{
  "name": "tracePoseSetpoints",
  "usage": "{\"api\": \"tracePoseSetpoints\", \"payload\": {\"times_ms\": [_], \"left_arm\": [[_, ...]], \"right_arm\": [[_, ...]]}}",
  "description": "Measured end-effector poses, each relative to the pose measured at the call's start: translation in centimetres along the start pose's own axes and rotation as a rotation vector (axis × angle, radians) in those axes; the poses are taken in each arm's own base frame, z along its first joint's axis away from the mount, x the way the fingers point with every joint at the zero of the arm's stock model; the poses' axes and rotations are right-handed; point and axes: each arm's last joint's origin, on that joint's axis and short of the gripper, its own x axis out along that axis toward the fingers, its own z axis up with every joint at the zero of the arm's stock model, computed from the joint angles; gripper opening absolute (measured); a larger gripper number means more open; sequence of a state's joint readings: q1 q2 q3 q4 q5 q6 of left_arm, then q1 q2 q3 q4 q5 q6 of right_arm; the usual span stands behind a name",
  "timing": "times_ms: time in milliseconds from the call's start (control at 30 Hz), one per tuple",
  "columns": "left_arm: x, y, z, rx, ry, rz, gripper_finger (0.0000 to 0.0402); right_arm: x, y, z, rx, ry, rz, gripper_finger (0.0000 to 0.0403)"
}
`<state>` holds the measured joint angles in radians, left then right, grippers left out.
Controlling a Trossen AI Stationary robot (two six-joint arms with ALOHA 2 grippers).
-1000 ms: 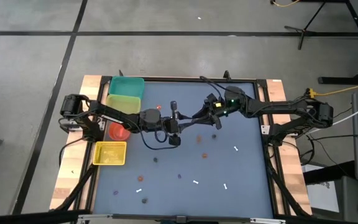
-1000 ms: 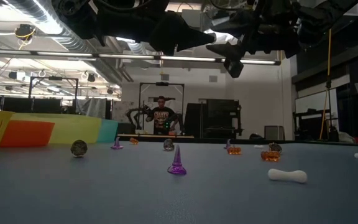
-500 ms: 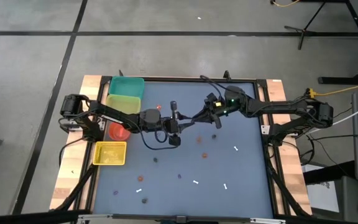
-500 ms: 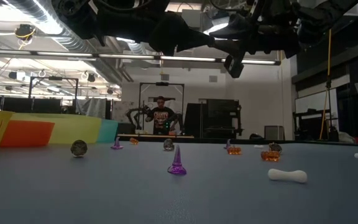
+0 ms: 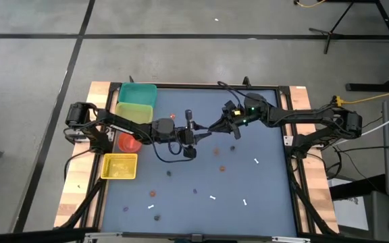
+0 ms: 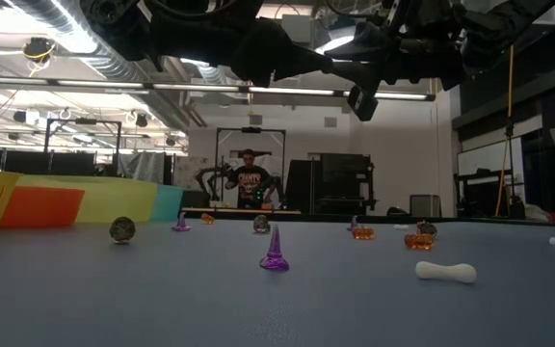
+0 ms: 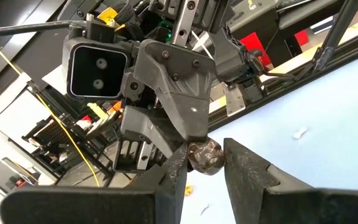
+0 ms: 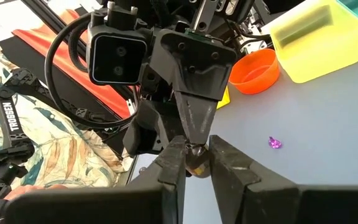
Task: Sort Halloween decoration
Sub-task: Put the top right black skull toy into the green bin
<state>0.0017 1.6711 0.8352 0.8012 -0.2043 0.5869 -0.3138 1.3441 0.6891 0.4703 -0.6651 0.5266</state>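
Robotics lab or workshop. Bare concrete floor (image 5: 181,20) with taped lines; exposed ceiling ducts (image 6: 75,43) and strip lights (image 6: 200,87); second robot rig (image 6: 249,173) at far side, person (image 6: 250,181) standing behind it; equipment racks (image 6: 335,183).

Grey concrete floor (image 5: 39,101), ceiling strip lights (image 6: 200,88), dark cabinet (image 6: 330,183)

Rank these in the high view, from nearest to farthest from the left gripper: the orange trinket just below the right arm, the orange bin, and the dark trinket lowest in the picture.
1. Orange trinket: a little right of the left gripper, mid-table.
2. Orange bin: at the table's left side, among the bins.
3. Dark trinket: near the table's bottom edge, left of centre.
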Motion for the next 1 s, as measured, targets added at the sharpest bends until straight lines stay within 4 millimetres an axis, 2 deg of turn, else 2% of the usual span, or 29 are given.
{"api": "tracePoseSetpoints", "payload": {"times_ms": [1000], "left_arm": [[-0.01, 0.0, -0.05, 0.0, 0.013, 0.012, 0.0079]], "right_arm": [[-0.01, 0.0, 0.04, -0.003, -0.004, -0.001, 0.0059]]}}
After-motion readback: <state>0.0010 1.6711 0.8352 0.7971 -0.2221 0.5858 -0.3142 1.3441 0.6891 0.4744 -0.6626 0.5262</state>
